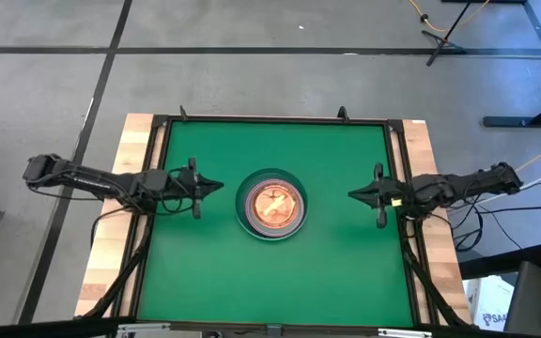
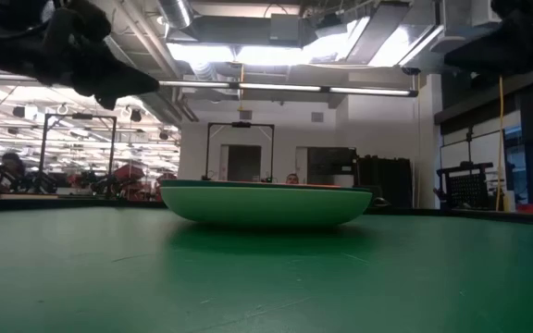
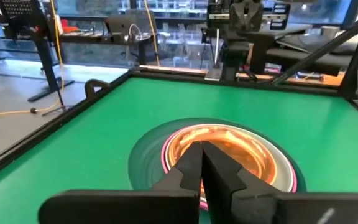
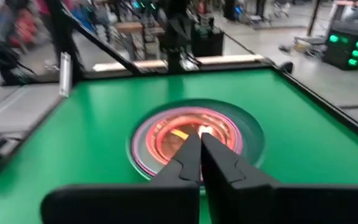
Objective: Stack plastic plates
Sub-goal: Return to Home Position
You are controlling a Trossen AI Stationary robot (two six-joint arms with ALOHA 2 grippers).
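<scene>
The plastic plates sit as one stack at the middle of the green table, a dark green large plate at the bottom resting on the mat, pink and pale rims inside it, amber translucent small plates on top. The stack also shows in the low view, the left wrist view and the right wrist view. My left gripper hovers left of the stack, shut and empty, fingers pointing at it. My right gripper hovers right of the stack, shut and empty.
The green mat is bordered by a dark frame on a wooden table top. Bare mat lies all around the stack. Beyond the far edge the low view shows a room with racks and a person far off.
</scene>
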